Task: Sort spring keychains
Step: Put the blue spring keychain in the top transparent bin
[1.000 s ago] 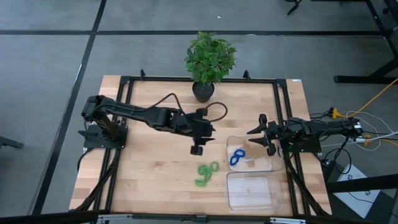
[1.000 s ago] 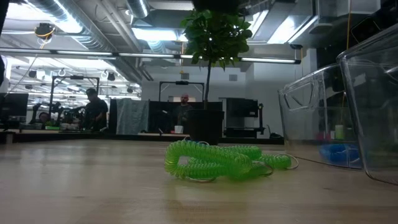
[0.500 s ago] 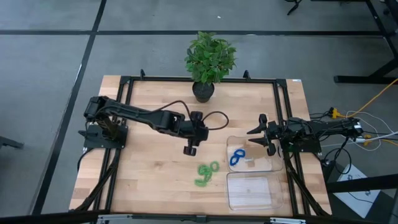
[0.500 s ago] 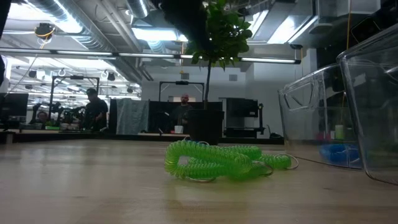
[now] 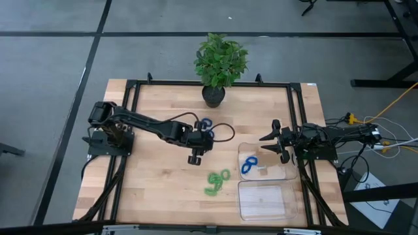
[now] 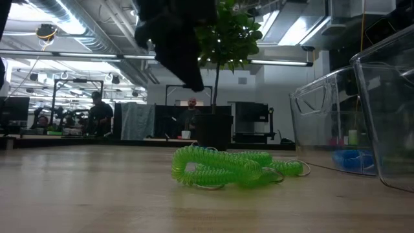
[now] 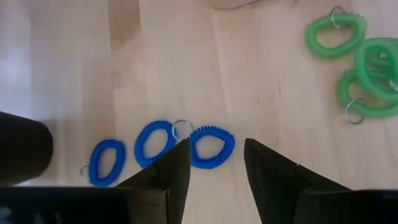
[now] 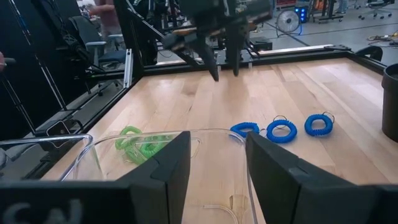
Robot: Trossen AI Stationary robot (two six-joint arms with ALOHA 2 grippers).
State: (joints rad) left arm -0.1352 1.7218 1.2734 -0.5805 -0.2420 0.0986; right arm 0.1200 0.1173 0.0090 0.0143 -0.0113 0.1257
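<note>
Three blue spring keychains (image 7: 154, 142) lie flat in a row on the wooden table; in the high view the arm covers all but one end of the row (image 5: 206, 124). Four green ones (image 7: 367, 62) lie in a cluster (image 5: 217, 181) nearer the front edge. Two more blue keychains lie in the far clear tray (image 5: 282, 175). My left gripper (image 7: 216, 144) hangs open above the table, slanting down, close to the blue row and touching nothing (image 5: 194, 158). My right gripper (image 8: 217, 143) waits open at the table's right, over the far tray's edge (image 5: 274, 140).
A second clear tray (image 5: 263, 199) sits near the front edge, beside the first. A potted plant (image 5: 219, 65) stands at the far edge. A black frame (image 5: 134, 117) runs around the table. Bare wood (image 5: 157, 176) lies left of the green cluster.
My left gripper has come down and drifted toward the table's left edge, tipping further downward. It now reaches into the low view from above. The arm's move has uncovered part of the blue row in the high view. No keychain has moved.
</note>
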